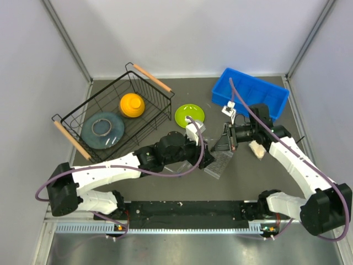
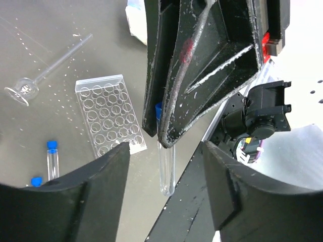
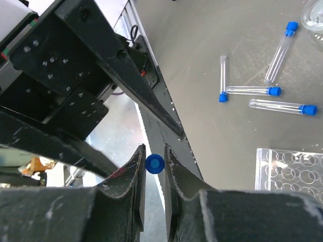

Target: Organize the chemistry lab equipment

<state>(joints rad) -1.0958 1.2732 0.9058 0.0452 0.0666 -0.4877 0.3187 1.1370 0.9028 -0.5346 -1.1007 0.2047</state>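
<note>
The right fingers (image 3: 132,176) are closed on the blue cap of a tube (image 3: 154,164), held above the bench (image 3: 212,30). The left fingers (image 2: 96,186) stand open on both sides of its clear body, not touching it. I judge this as a handover, the tube now carried by the right side alone. In the left wrist view the rack (image 2: 110,116) lies at 9 o'clock from the tube. Next, the tube must come over a hole and go down straight.

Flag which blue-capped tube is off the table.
The tube pinched by its cap in the right gripper, held in the air between the two arms. The other tubes all lie flat on the table.
</note>
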